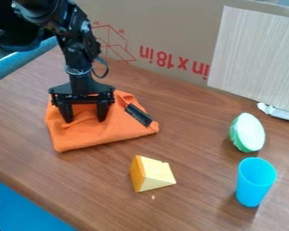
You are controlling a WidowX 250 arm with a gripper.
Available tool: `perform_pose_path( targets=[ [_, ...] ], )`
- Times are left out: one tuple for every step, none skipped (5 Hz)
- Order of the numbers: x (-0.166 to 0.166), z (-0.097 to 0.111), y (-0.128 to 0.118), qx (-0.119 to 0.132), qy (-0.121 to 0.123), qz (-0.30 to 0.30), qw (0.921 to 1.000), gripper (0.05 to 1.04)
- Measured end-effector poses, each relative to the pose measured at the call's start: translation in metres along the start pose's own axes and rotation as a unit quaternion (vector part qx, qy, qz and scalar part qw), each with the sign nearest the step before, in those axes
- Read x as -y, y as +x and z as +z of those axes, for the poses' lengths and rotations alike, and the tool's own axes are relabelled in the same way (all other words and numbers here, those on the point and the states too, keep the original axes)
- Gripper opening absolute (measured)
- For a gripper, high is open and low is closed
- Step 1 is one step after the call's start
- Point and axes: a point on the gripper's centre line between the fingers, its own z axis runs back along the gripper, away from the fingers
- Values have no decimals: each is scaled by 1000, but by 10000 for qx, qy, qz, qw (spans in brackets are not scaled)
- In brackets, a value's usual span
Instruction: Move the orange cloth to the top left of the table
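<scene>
The black gripper (85, 116) hangs over the left part of the orange cloth (90, 135), its two fingers spread apart with orange fabric visible between them. Their tips are at or just above the cloth; whether they touch it I cannot tell. The cloth lies folded and slightly rumpled on the left side of the wooden table (195, 131). On the cloth's right part rests a knife-like item with a black handle (138, 115) and an orange upper part.
A yellow cheese wedge (151, 173) sits at front centre. At the right stand a blue cup (255, 181) and, behind it, a green and white half-round piece (248, 132). A cardboard wall (165, 27) with a pale panel (255, 54) borders the back.
</scene>
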Motion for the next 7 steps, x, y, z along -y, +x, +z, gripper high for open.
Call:
perform_pose_path(
  targets=[
    [9,-4,15,105,18,220,9997,1000],
    [22,-9,44,237,70,645,9976,1000],
    [31,-15,73,313,136,1056,9938,1000],
    [37,-19,91,349,159,1252,9914,1000],
    [41,-21,101,280,159,1353,9903,1000],
    [43,-18,100,58,142,1372,9904,1000],
    [49,-10,97,-268,-76,1496,9883,999]
  ],
)
